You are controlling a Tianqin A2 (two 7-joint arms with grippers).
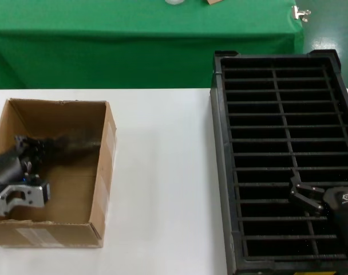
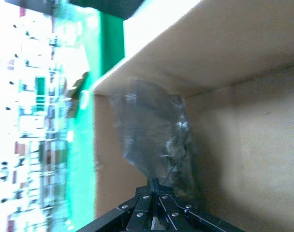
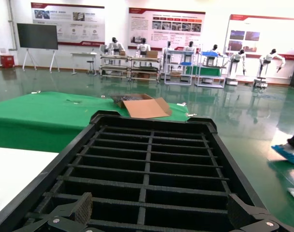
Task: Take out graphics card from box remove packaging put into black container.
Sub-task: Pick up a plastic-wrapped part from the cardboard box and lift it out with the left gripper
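Note:
The brown box [image 1: 103, 172] stands at the left of the white table. My left gripper [image 1: 38, 146] reaches down inside it, shut on the edge of the crinkly grey packaging [image 1: 71, 141], which lies toward the box's far wall. In the left wrist view the closed fingertips [image 2: 154, 185] pinch the bag [image 2: 154, 137] in front of the box's inner corner [image 2: 234, 53]. The graphics card itself is not distinguishable. The black container [image 1: 220, 143] fills the right side. My right gripper [image 1: 300, 197] hovers open over its near slots [image 3: 152, 145], holding nothing [image 3: 161, 212].
A green-draped table [image 1: 134, 40] runs along the back beyond the white table [image 1: 162, 172]. Another open cardboard box [image 3: 146, 107] lies on that green table. A strip of bare white tabletop separates the box and the crate.

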